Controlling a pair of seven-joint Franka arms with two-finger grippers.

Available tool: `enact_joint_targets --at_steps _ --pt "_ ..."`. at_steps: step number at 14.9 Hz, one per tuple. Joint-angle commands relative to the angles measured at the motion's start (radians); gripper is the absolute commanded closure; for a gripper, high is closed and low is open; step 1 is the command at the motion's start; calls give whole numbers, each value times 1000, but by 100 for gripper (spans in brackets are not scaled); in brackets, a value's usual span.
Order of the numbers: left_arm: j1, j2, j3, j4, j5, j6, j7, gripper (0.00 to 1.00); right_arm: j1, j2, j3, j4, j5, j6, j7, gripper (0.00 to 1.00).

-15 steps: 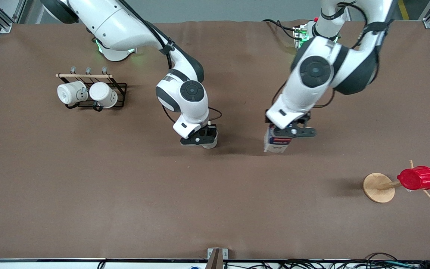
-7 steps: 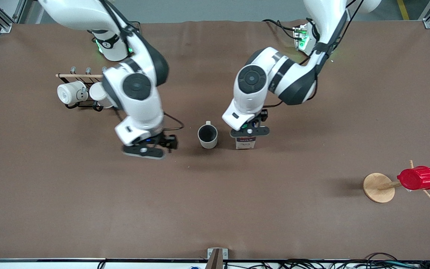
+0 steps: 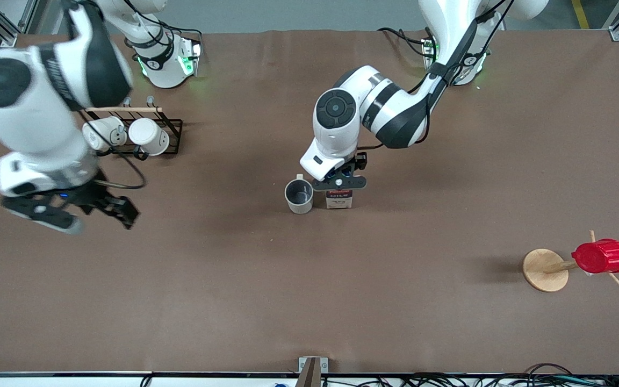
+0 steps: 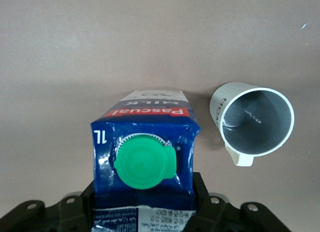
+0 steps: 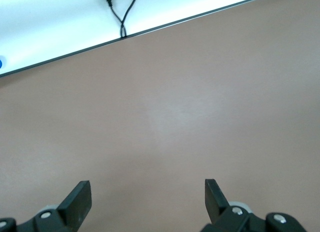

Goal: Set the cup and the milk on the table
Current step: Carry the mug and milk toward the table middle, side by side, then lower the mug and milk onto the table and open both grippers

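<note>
The cream-white cup [image 3: 299,196] stands upright on the brown table [image 3: 342,301] near the middle, with nothing holding it. Right beside it, toward the left arm's end, is the blue and white milk [image 3: 339,201] carton, upright, with my left gripper [image 3: 340,185] shut on its top. In the left wrist view the green-capped milk [image 4: 145,137] sits between the jaws of the left gripper [image 4: 145,194], and the cup [image 4: 255,119] shows its grey inside. My right gripper [image 3: 73,215] hangs open and empty over bare table toward the right arm's end; the right gripper [image 5: 146,192] sees tabletop and the table's edge.
A black rack [image 3: 172,134] with two white mugs [image 3: 127,134] stands toward the right arm's end, farther from the front camera. A red ribbed cup [image 3: 599,256] hangs on a wooden stand [image 3: 545,270] toward the left arm's end. The table's edge [image 5: 125,34] shows in the right wrist view.
The right gripper let go of the cup, opened and swung away toward the right arm's end. The left gripper carried the milk over to stand beside the cup.
</note>
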Motion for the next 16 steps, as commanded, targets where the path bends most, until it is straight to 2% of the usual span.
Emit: enact_joint_targets --at_steps 1,4,7,16 --pt "-5 18 6 31 8 -17 -17 29 -4 -84 -90 -31 61 -83 -166 0" --pt "-3 26 4 31 5 1 -6 29 -1 -114 -186 75 174 -286 -324 0" --pt "-2 26 1 31 -11 23 4 29 -1 -114 -222 173 196 -457 -406 0" --pt "-5 30 0 28 -15 58 11 29 1 -111 -220 170 196 -463 -458 0"
